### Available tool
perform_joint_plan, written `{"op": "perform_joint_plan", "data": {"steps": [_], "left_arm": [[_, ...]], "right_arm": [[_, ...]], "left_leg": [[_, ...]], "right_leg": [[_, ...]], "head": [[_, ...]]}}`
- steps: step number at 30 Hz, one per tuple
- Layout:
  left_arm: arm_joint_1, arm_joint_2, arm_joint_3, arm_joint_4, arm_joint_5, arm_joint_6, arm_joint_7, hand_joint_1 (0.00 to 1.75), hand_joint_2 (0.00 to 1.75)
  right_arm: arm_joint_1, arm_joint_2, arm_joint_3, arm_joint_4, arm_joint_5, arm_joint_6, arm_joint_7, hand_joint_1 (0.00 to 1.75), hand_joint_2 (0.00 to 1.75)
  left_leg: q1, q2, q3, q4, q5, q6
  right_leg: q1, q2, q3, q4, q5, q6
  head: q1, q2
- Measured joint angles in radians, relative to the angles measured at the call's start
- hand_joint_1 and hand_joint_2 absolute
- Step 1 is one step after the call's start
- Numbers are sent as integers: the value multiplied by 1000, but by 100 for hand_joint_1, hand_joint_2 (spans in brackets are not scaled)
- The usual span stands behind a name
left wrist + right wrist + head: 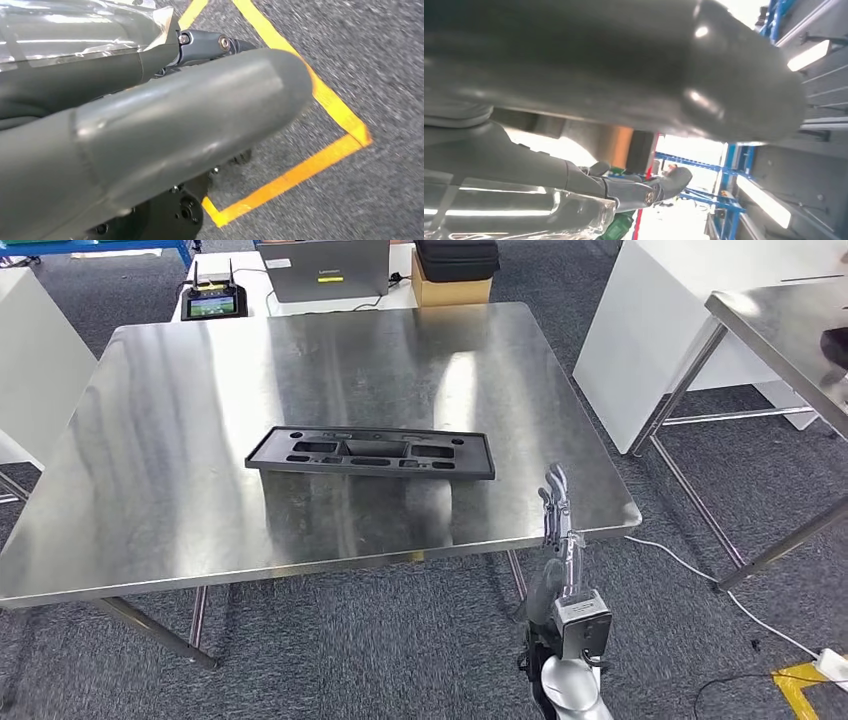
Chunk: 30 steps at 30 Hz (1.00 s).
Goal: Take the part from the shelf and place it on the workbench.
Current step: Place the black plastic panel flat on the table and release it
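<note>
Grey carpet is running under a big steel workbench (180, 490), and the dark plastic part (371, 452) is already lying flat near its middle, well clear of every edge. I am judging the placing as done, so the step I am working now is the withdrawal: I am aiming to bring the arm straight back and down, away from the bench's near edge, without brushing the part or nudging the table. My right hand (558, 510) is hovering at the near right edge of the bench, fingers extended and apart, holding nothing and apart from the part. My left hand (165, 125) is hanging over the carpet beside yellow floor tape (320, 165); it is gripping nothing I can see, but I cannot tell how far it is opened.
</note>
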State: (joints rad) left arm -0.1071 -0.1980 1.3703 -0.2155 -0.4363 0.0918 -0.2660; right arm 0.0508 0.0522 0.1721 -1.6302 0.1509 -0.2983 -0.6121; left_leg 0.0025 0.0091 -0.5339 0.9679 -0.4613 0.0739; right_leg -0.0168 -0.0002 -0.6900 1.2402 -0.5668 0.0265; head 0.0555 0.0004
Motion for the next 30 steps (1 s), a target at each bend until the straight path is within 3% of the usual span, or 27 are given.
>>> {"op": "perform_joint_plan", "data": {"steps": [1,2,4,6,8,10,11,14,15,16,17,19,21,22,25,26,28,30], "left_arm": [[0,0,0,0,2,-1,0,0,0],[0,0,0,0,4,-2,0,0,0],[0,0,0,0,8,-2,-1,0,0],[0,0,0,0,8,-2,-2,0,0],[0,0,0,0,10,-2,-3,0,0],[1,0,0,0,12,-2,-3,0,0],[2,0,1,0,12,-3,-3,0,0],[3,1,1,0,12,-3,0,0,0],[4,1,1,0,11,-3,2,0,0],[4,1,0,0,9,-3,4,0,0],[4,1,0,0,7,-3,6,0,0],[3,1,0,0,5,-3,9,0,0],[1,1,0,0,3,-3,10,0,0],[0,1,-1,0,3,-4,10,0,0],[1,1,-2,0,2,-6,11,0,0],[1,1,-2,0,2,-5,12,0,0],[1,1,-3,0,2,-5,12,0,0],[1,1,-4,0,0,-5,12,0,0]], "right_arm": [[1,-2,-2,5,1,3,-4,0,0],[1,-3,-3,10,2,7,-9,0,0],[2,-5,-4,17,5,11,-17,0,0],[1,-6,-3,21,8,13,-19,0,0],[2,-7,-3,24,10,14,-22,0,0],[3,-8,-3,27,11,15,-26,0,0],[4,-9,-3,29,11,16,-27,0,0],[9,-8,-3,30,12,16,-28,0,0],[12,-8,-3,30,12,16,-27,0,0],[16,-7,-3,30,14,16,-25,0,0],[20,-6,-3,30,18,16,-22,0,0],[26,-4,-3,30,26,16,-16,0,0],[28,-1,-4,28,29,16,-13,0,0],[28,0,-4,27,29,16,-12,0,0],[29,1,-5,25,30,16,-12,0,0],[31,1,-5,25,30,17,-11,0,0],[33,1,-6,25,33,23,-9,0,0],[33,1,-7,28,38,33,-7,0,0]], "left_leg": [[-1,2,-13,2,10,-1],[-1,2,-26,5,19,-3],[-2,3,-48,15,33,-8],[-5,3,-67,29,44,-17],[-8,3,-76,34,56,-29],[-7,0,-84,40,56,-39],[-5,-2,-93,58,31,-45],[4,-8,-135,208,-114,-64],[7,-8,-146,267,-143,-69],[10,-7,-146,306,-147,-72],[13,-7,-131,312,-129,-75],[20,-8,-49,222,-74,-77],[20,-13,46,86,-67,-75],[19,-16,71,45,-75,-71],[11,-17,62,28,-67,-47],[8,-15,50,28,-56,-35],[6,-8,20,25,-31,-12],[0,-5,-13,25,-6,-3]], "right_leg": [[0,0,5,31,-3,9],[0,0,29,26,12,20],[0,0,124,-90,50,35],[5,0,213,-225,49,29],[12,1,232,-272,39,14],[3,-1,216,-272,51,-3],[-3,-3,208,-273,60,-15],[-7,-8,177,-273,92,-35],[-6,-8,166,-272,103,-33],[-6,-9,154,-269,113,-31],[-7,-9,140,-266,122,-27],[-10,-9,115,-256,135,-18],[-8,-8,100,-246,146,-5],[-7,-8,98,-244,152,3],[-4,-8,92,-244,171,27],[-4,-7,84,-234,162,29],[-5,-5,51,-164,92,20],[-5,-4,17,-38,0,9]], "head": [[0,0],[0,0],[0,0],[-1,0],[-1,0],[-1,0],[-2,0],[-5,0],[-5,0],[-5,0],[-5,0],[-5,0],[-5,0],[-4,0],[-1,0],[-2,0],[0,0],[3,0]]}}
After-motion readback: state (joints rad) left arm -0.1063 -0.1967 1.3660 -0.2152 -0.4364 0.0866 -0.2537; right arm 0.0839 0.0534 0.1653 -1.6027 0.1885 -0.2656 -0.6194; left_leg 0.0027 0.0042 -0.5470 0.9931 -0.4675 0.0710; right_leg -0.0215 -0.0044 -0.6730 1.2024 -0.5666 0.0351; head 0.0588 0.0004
